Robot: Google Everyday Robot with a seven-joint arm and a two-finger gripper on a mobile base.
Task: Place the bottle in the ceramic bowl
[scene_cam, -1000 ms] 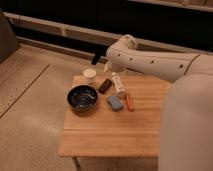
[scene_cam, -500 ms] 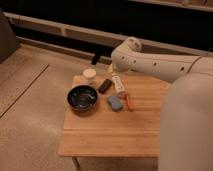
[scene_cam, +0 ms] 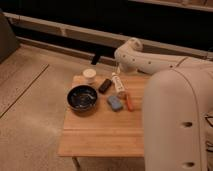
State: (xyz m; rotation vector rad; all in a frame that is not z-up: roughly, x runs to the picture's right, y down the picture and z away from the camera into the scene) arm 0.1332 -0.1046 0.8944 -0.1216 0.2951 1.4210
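A wooden bench [scene_cam: 107, 135] carries a handful of small things, and the ceramic bowl [scene_cam: 82, 97] sits on its left half, round, dark and glossy, with pale glints inside. It stands upright and has nothing in it.

The bottle [scene_cam: 119, 85] lies on the bench to the right of the bowl, well outside it. Its white body points toward the far edge and its reddish-brown end toward the near side. Between the bowl and the bottle lies a small dark block [scene_cam: 105, 86], close to the bowl's far right rim. A cream cup [scene_cam: 89, 75] stands just behind the bowl, near the bench's far edge. To the right of the bowl and nearer the camera than the bottle lies a blue block [scene_cam: 115, 103]. An orange stick [scene_cam: 129, 102] lies just beyond that, farther from the bowl, close to the bottle's reddish-brown end.

The white arm [scene_cam: 145, 62] reaches in from the right, behind and above the bottle, bending at a rounded joint. The gripper [scene_cam: 95, 60] shows as the pale end of the arm, above the bottle's white end and to the right of the cup. It is apart from the bottle. I cannot tell whether it is wide or narrow, but it holds nothing.
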